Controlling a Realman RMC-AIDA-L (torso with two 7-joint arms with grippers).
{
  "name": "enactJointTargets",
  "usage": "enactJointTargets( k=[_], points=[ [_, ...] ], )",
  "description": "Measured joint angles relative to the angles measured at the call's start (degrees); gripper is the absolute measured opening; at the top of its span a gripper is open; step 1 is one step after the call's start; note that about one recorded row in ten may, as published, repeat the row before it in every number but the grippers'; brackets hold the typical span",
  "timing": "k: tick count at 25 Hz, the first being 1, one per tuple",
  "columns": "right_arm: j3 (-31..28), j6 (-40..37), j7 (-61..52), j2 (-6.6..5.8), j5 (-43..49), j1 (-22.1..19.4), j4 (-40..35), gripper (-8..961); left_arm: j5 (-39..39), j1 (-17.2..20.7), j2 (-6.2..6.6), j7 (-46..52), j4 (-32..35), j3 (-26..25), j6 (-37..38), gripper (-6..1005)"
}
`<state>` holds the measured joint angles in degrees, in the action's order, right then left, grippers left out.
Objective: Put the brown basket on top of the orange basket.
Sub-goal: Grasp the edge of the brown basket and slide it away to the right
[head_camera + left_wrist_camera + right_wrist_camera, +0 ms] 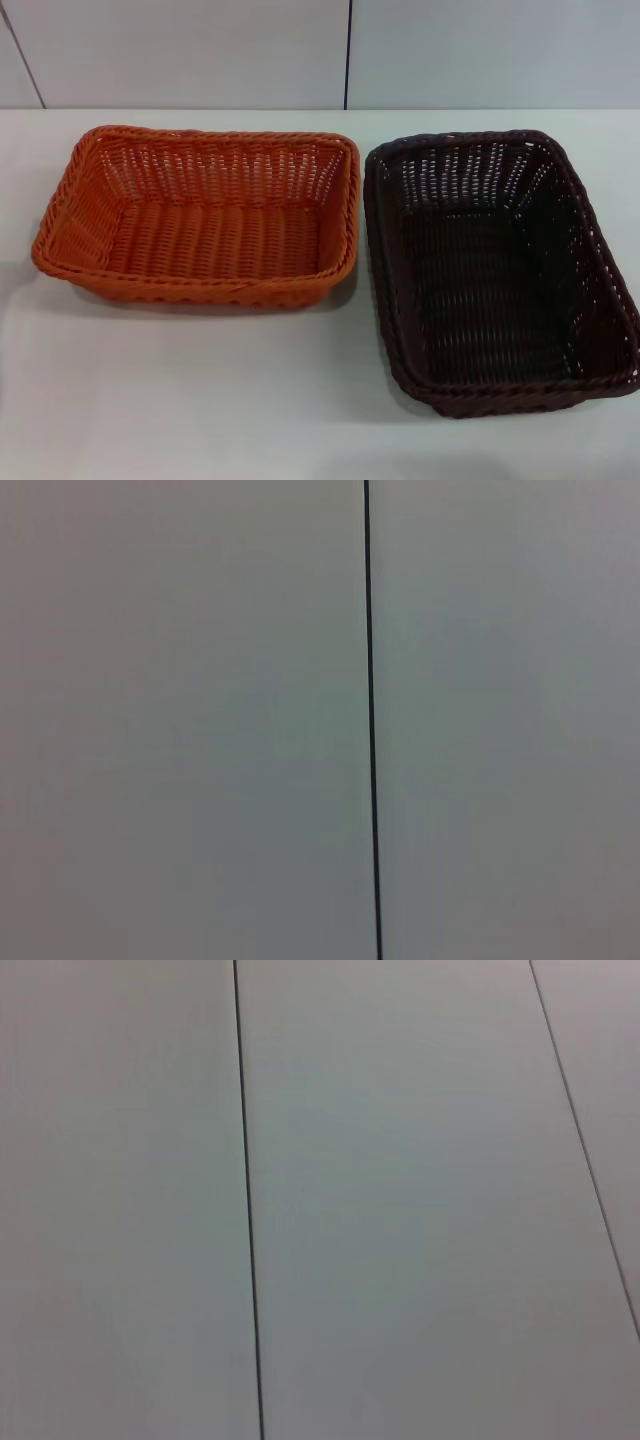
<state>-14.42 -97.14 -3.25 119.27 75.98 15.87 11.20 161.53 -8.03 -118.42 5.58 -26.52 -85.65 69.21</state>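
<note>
In the head view the orange basket [200,215] rests on the white table at the left, its long side running across. Just to its right sits the brown basket [500,270], turned with its long side running away from me; the two rims nearly touch. Both baskets are empty and upright. Neither gripper nor arm appears in the head view. The left wrist and right wrist views show only pale wall panels with dark seams, with no fingers and no basket.
The white table [200,400] spreads out in front of both baskets. Behind them stands a light panelled wall [200,50] with a dark vertical seam [348,50].
</note>
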Motion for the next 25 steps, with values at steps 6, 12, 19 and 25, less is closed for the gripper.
enactJointTargets(
  k=[6,12,19,25],
  points=[
    [0.1,-2.2,0.0,0.0,4.2,0.6,0.6,813,0.0,-2.0,-0.03,-1.9,7.2,-0.2,1.2,770],
    [0.1,-6.6,0.0,-0.14,10.6,1.1,0.7,814,-0.3,-3.3,-0.14,-1.5,11.0,-0.8,1.2,767],
    [0.1,-4.8,-0.5,-0.71,12.0,4.1,0.8,814,-0.8,-4.1,-0.23,-1.4,11.8,-0.8,0.9,766],
    [0.0,0.4,-6.5,-2.45,12.6,7.3,0.3,814,-0.9,-4.8,-0.18,-1.5,12.1,-0.8,0.2,771]
  ],
)
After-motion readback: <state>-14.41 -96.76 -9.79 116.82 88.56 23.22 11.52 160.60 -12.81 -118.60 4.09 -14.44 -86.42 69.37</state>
